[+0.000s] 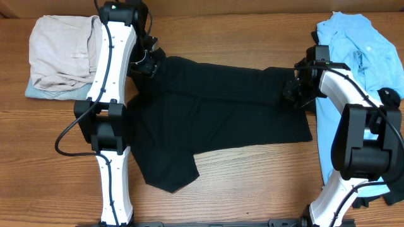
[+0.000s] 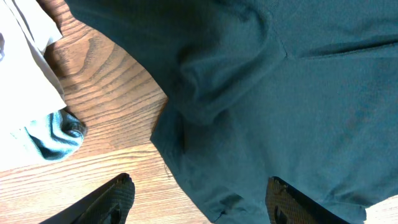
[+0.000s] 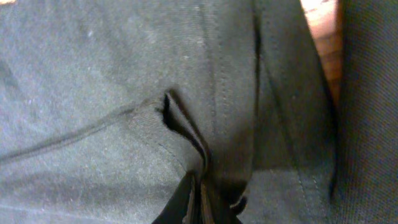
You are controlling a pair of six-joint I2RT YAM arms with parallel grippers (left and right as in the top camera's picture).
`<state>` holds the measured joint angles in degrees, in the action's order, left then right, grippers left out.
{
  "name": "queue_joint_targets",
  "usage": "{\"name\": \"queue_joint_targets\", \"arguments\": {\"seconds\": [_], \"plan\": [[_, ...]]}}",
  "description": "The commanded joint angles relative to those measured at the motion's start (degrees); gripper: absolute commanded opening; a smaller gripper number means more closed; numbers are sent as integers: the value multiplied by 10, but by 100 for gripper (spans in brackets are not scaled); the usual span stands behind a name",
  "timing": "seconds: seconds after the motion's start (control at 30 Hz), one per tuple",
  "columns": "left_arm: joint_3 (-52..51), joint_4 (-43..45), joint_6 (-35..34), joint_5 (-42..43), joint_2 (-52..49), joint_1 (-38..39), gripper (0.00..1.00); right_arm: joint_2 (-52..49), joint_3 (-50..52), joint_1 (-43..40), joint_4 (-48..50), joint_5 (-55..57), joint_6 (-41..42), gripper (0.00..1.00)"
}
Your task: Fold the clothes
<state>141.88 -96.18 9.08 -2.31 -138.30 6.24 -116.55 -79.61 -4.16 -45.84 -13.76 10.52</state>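
A black T-shirt [image 1: 221,120] lies spread across the middle of the table, one sleeve pointing toward the front edge. My left gripper [image 1: 148,63] hovers over its far left corner. In the left wrist view it is open [image 2: 202,199], with the shirt's hem [image 2: 280,93] lying between the two fingertips and nothing pinched. My right gripper [image 1: 293,88] is at the shirt's right edge. The right wrist view shows it [image 3: 198,190] shut on a raised fold of the black fabric [image 3: 93,93]. A light blue shirt [image 1: 353,44] lies along the right side, under the right arm.
A beige garment [image 1: 60,53] sits folded at the far left on a pale blue denim piece [image 1: 38,93]; both show at the left of the left wrist view [image 2: 25,74], [image 2: 59,134]. Bare wood runs along the front edge.
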Motion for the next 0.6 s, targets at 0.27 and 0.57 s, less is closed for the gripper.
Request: {"name": "queue_joint_targets", "arguments": {"seconds": [0.27,0.57], "plan": [[2,2,8,7,-2,-2,71,31,-70,-54,-26,28,-5,4],[2,2,8,7,-2,-2,72,25,-62,-65,-85,24,-37,6]]}}
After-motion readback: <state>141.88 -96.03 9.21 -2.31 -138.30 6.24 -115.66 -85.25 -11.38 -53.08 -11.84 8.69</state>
